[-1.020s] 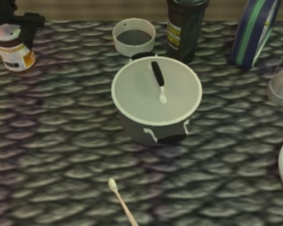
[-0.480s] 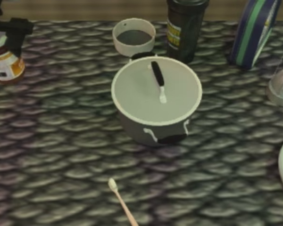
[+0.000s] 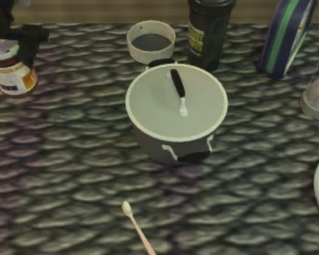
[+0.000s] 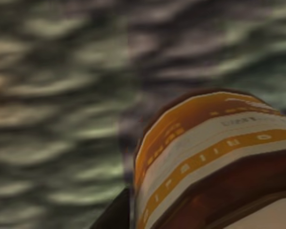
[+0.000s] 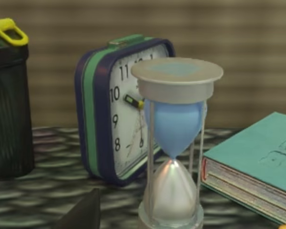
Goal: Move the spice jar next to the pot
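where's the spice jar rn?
Top view: the spice jar is at the table's far left, tilted, in the left gripper, well left of the pot and the white cup.

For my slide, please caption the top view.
Left jaws hold small brown spice jar at table's left, apart from wide grey lidded pot.
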